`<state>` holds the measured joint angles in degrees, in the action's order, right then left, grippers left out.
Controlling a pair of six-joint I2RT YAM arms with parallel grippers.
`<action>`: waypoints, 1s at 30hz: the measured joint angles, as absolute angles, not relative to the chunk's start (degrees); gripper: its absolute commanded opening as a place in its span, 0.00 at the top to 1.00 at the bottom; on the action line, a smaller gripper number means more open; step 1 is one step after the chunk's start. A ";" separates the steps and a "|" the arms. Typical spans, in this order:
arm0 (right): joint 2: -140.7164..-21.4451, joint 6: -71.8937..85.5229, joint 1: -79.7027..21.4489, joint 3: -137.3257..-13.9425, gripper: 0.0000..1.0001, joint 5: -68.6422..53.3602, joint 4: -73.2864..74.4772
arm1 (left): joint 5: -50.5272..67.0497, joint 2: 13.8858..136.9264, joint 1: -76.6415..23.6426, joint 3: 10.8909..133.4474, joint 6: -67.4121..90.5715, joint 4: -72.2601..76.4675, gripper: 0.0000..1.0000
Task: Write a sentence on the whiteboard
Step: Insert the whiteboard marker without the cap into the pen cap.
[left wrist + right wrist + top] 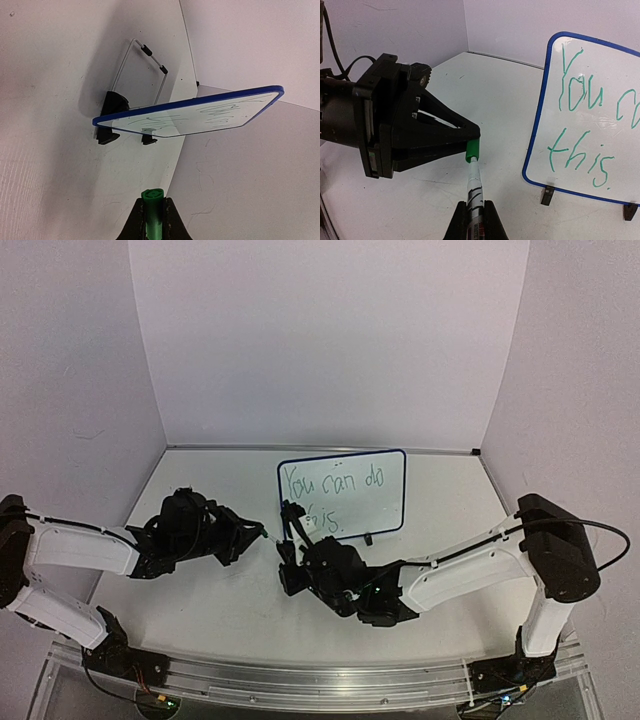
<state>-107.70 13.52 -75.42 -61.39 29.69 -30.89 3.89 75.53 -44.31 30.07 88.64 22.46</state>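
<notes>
The whiteboard (342,496) stands upright on two black clip feet at the table's back middle. The green sentence (330,483) "You can do this." is on it in two lines. It also shows in the right wrist view (580,107). My right gripper (475,210) is shut on the white marker pen (476,187), left of the board. The pen's tip end meets the green cap (472,149). My left gripper (152,202) is shut on that cap (152,210). In the top view the left gripper (258,533) and the right gripper (288,545) meet in front of the board's left corner.
A wire stand (140,75) props the whiteboard (200,114) from behind. White walls close in the table (200,620) at the back and both sides. A metal rail (300,680) runs along the near edge.
</notes>
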 measured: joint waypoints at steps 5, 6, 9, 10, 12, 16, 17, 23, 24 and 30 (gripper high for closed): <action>-107.70 13.54 -75.42 -61.39 1.00 29.56 -30.89 | 3.67 75.53 -44.31 29.47 88.94 23.07 1.00; -107.70 13.54 -75.42 -61.38 1.00 29.57 -30.89 | 3.55 75.53 -44.31 29.45 88.99 23.06 1.00; -107.70 13.52 -75.42 -61.24 1.00 29.58 -30.99 | 3.13 75.53 -44.31 29.35 89.10 23.15 1.00; -107.70 13.52 -75.42 -61.14 1.00 29.58 -31.09 | 3.00 75.53 -44.31 29.28 89.17 23.19 1.00; -107.70 13.53 -75.42 -61.01 1.00 29.57 -31.21 | 2.83 75.53 -44.31 29.17 89.49 23.19 1.00; -107.70 13.54 -75.42 -60.97 1.00 29.58 -31.31 | 2.83 75.53 -44.31 29.15 89.84 23.70 1.00; -107.70 13.53 -75.42 -60.97 1.00 29.58 -31.33 | 2.83 75.54 -44.31 29.15 89.85 23.86 1.00; -107.70 13.54 -75.42 -60.97 1.00 29.58 -31.70 | 2.83 75.55 -44.31 29.15 89.91 24.10 1.00; -107.70 13.54 -75.42 -60.97 1.00 29.58 -31.72 | 2.83 75.55 -44.31 29.15 89.91 24.10 1.00; -107.70 13.52 -75.42 -60.97 1.00 29.58 -31.73 | 2.83 75.55 -44.31 29.15 89.93 24.09 1.00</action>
